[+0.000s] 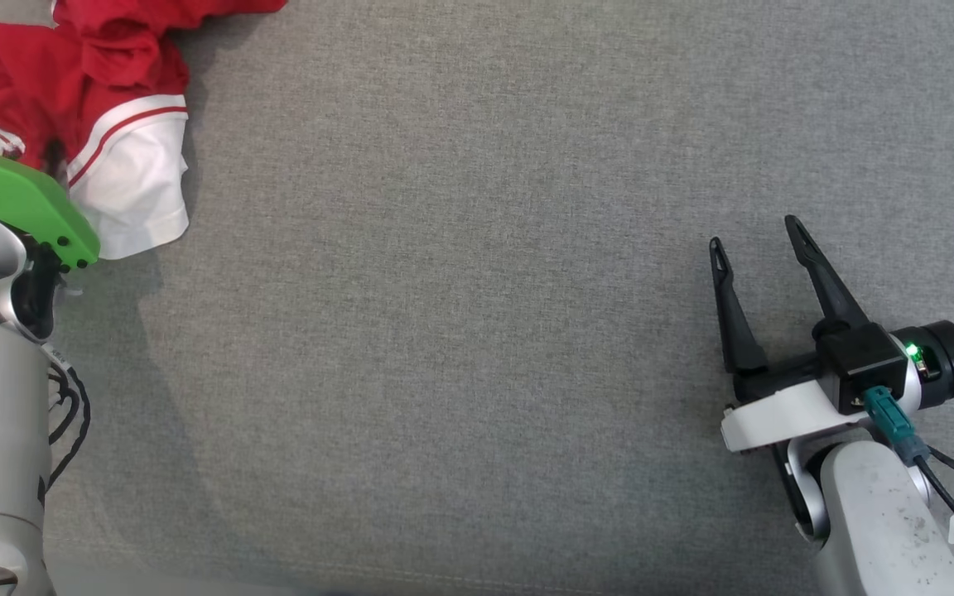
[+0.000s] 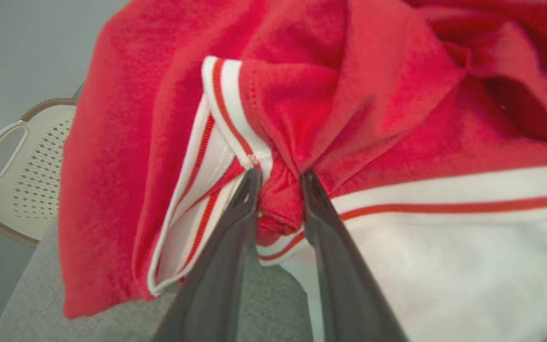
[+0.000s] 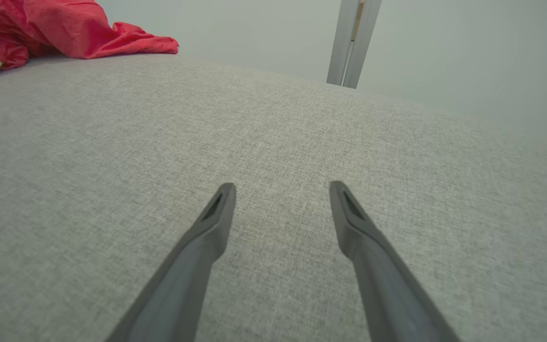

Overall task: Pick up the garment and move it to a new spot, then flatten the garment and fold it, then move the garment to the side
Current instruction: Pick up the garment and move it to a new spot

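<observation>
Dark fingers of L gripper (image 2: 279,183) sit nearest, tips clamped on a bunched fold of crumpled red jersey garment w/ white, red-striped trim (image 2: 387,118). Garment lies heaped at far-left corner of grey woven fabric surface (image 1: 477,331), well apart from R gripper (image 1: 754,231). R gripper is over bare surface at right, fingers spread wide. White perforated plastic basket w/ brown woven rim (image 2: 26,175) sits beyond surface edge.
</observation>
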Robot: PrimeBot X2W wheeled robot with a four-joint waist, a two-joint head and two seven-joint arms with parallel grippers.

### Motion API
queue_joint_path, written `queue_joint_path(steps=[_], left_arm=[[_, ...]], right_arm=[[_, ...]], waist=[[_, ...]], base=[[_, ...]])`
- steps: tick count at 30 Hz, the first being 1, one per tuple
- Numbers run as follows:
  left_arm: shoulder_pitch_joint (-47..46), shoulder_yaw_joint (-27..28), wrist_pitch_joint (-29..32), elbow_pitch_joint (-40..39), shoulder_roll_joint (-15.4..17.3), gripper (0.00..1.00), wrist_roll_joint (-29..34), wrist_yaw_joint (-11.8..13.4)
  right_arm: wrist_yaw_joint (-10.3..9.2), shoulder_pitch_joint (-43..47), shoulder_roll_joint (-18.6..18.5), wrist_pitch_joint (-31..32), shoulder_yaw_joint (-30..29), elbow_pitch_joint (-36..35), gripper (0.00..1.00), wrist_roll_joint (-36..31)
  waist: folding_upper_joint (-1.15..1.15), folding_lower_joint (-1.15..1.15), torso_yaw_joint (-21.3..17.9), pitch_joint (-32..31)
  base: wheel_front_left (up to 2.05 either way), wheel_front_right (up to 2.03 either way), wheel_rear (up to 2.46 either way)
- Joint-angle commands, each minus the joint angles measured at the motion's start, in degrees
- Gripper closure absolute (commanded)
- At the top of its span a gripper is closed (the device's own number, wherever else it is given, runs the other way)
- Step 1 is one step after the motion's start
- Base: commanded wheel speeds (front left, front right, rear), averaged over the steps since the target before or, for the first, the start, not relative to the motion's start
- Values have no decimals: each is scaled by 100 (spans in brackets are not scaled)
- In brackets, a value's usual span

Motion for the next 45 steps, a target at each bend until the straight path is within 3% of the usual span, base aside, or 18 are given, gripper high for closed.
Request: queue_joint_path(steps=[1, 14, 25, 29, 35, 41, 45], left_arm=[[-114, -32, -81, 27, 43, 100, 17, -44], [-448, -472, -498, -162, 425, 100, 316, -182], [-848, -1314, -155, -1053, 511, 100, 690, -250], [-1018, -1704, 81, -1556, 331, 100, 585, -257], [-1371, -2181, 254, -2447, -260, 100, -69, -257], [-1462, -2218, 262, -2657, -918, 100, -618, -252], [-998, -2350, 179, -2483, -1101, 100, -706, -171]], right_arm=[[-8, -56, -20, -18, -1, 31, 0, 30], [-8, 205, -19, -18, 46, 316, 0, 517], [-8, 876, -18, -18, -223, 527, 0, 949], [-8, 1104, -18, -18, -324, 568, 0, 1019], [-8, 1247, -19, -18, -375, 587, 0, 1136], [-8, 1199, -17, -18, -360, 544, 0, 1221], [-8, 1063, -16, -18, -308, 516, 0, 1308]], waist=[[0, -1, 34, -90], [0, -1, -101, -1282], [0, -1, -768, -2649], [0, -1, -1166, -2935], [0, -1, -1877, -3038], [0, -1, -2190, -2841], [0, -1, -2245, -2569]], base=[[0, 0, 0], [0, 0, 0], [0, 0, 0], [0, 0, 0], [0, 0, 0], [0, 0, 0], [0, 0, 0]])
